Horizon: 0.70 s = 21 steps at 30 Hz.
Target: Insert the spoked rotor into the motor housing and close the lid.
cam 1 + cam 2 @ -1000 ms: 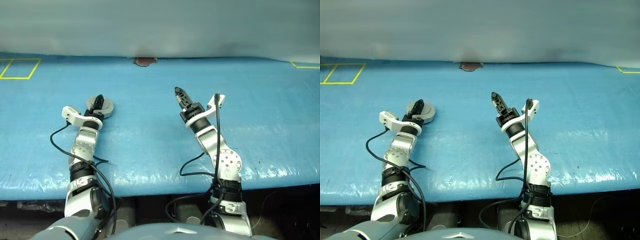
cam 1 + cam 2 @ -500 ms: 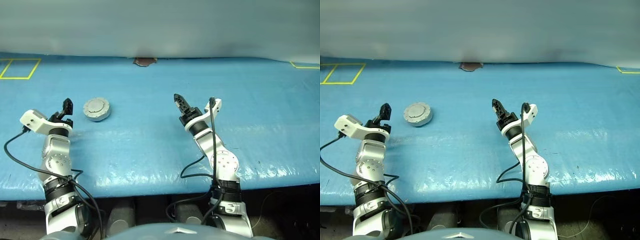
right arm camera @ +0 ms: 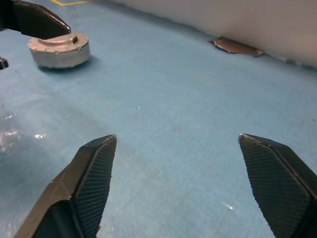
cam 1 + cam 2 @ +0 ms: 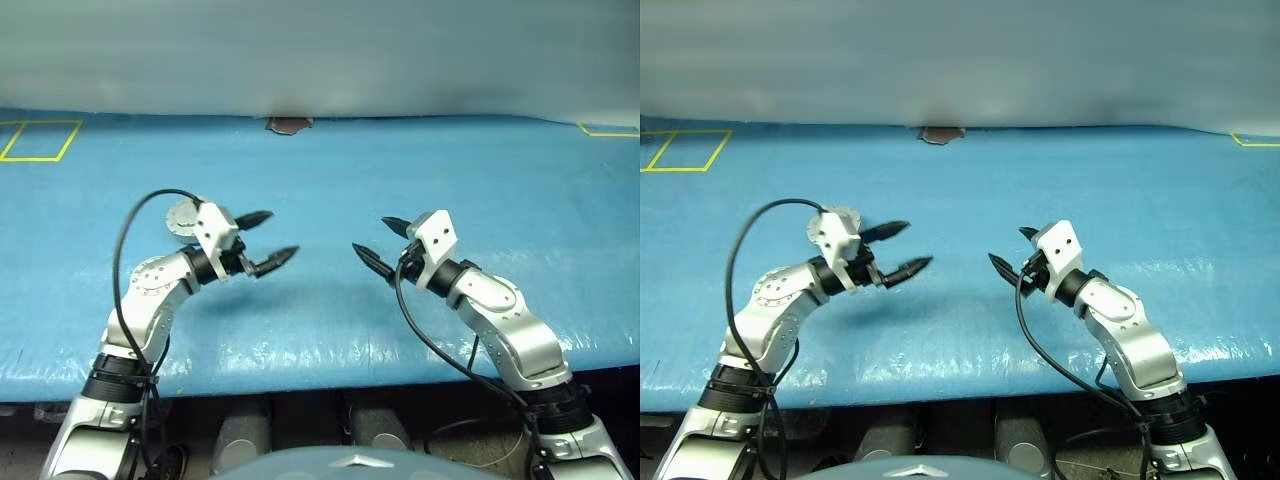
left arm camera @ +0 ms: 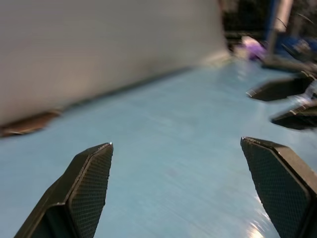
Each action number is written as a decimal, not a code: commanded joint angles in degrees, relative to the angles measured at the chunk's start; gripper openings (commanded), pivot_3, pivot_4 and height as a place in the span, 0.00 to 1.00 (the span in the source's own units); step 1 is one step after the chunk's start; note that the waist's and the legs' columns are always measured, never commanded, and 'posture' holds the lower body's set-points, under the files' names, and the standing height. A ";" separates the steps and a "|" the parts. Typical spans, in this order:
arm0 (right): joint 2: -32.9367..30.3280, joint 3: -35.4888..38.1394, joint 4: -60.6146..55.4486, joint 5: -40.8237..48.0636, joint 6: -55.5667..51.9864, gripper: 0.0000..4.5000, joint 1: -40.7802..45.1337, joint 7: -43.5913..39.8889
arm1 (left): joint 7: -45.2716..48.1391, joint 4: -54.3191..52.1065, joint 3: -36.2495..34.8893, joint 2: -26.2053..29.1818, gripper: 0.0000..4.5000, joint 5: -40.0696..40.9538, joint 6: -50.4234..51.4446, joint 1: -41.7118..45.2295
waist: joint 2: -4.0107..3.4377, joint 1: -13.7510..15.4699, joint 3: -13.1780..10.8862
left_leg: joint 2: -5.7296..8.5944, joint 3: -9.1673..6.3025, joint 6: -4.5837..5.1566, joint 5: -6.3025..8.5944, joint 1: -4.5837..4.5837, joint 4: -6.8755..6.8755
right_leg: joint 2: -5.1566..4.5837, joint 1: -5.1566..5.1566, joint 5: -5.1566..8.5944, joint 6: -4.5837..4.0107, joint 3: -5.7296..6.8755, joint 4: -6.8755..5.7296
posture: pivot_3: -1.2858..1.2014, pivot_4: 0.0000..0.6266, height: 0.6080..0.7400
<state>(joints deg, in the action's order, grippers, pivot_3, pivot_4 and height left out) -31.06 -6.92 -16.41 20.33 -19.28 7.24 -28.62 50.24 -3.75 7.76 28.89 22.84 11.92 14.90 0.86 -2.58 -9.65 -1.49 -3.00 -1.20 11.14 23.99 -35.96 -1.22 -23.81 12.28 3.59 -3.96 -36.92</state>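
Both arms are swinging inward from a second ago, leaving the round grey metal closed motor housing (image 3: pixel 59 49) lying flat on the blue plastic-covered table (image 4: pixel 420 170). Left gripper (image 4: pixel 268 240) and right gripper (image 4: pixel 381 243), fingers spread and empty, are facing each other, the left much nearer the housing.

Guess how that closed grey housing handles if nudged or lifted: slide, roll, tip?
The motor housing sits flat with the lid up, squat and wide, so it likely slides rather than tips or rolls. It looks like solid metal: probably stiff and heavy for its size. Smooth round sides might slip.
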 commanded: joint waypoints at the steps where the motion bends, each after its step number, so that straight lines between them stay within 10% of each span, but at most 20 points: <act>1: -0.43 0.90 -1.44 -1.96 -0.11 0.99 -0.07 -0.75 | 2.78 2.26 1.52 1.14 1.00 -3.38 -1.77 2.10 | 0.01 -0.05 -0.01 | -0.01 0.01 0.00 0.00 -0.04 -0.02 | 0.01 0.02 -0.01 0.00 -0.01 -0.03 | 0.52 0.24 1.00; 21: 4.78 -0.69 1.05 -8.11 -0.64 0.99 1.20 -1.44 | 2.02 1.23 0.60 -0.60 1.00 -6.00 -2.01 0.92 | 0.02 0.48 -0.01 | 0.01 0.05 0.01 0.00 -0.10 -0.06 | -0.02 0.12 -0.04 0.04 -0.04 0.01 | 0.52 0.24 1.00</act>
<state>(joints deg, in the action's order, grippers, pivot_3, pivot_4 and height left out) -26.62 -7.90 -14.41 12.56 -20.48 7.59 -29.93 52.53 -0.04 9.61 28.46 16.50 9.84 15.85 0.89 -2.10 -9.66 -1.48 -2.94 -1.19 11.15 23.89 -36.02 -1.25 -23.68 12.24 3.63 -4.00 -36.91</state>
